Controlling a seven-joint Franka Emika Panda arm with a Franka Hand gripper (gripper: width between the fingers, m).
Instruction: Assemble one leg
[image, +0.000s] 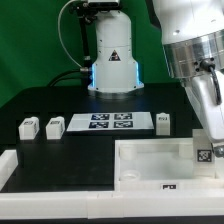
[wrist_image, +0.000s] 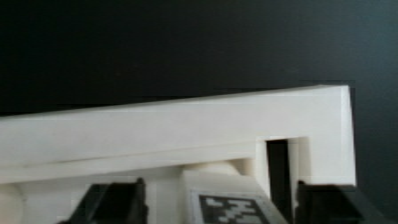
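Note:
The leg (wrist_image: 228, 203), a small white block with a black-and-white tag, stands upright at the corner of the big white tray (wrist_image: 160, 130). In the exterior view this leg (image: 204, 153) is at the tray's (image: 150, 168) right end. My gripper (wrist_image: 219, 198) straddles the leg from above. Its dark fingers (wrist_image: 112, 203) stand on both sides of the leg, with a gap on each side. In the exterior view the gripper (image: 208, 138) hangs over that corner. Three more legs lie on the black table: two at the exterior view's left (image: 28, 127) (image: 54, 126) and one further right (image: 163, 121).
The marker board (image: 110, 122) lies flat in the middle of the table, behind the tray. A white L-shaped rail (image: 10, 165) runs along the exterior view's left and front edge. A lit robot base (image: 113, 65) stands at the back.

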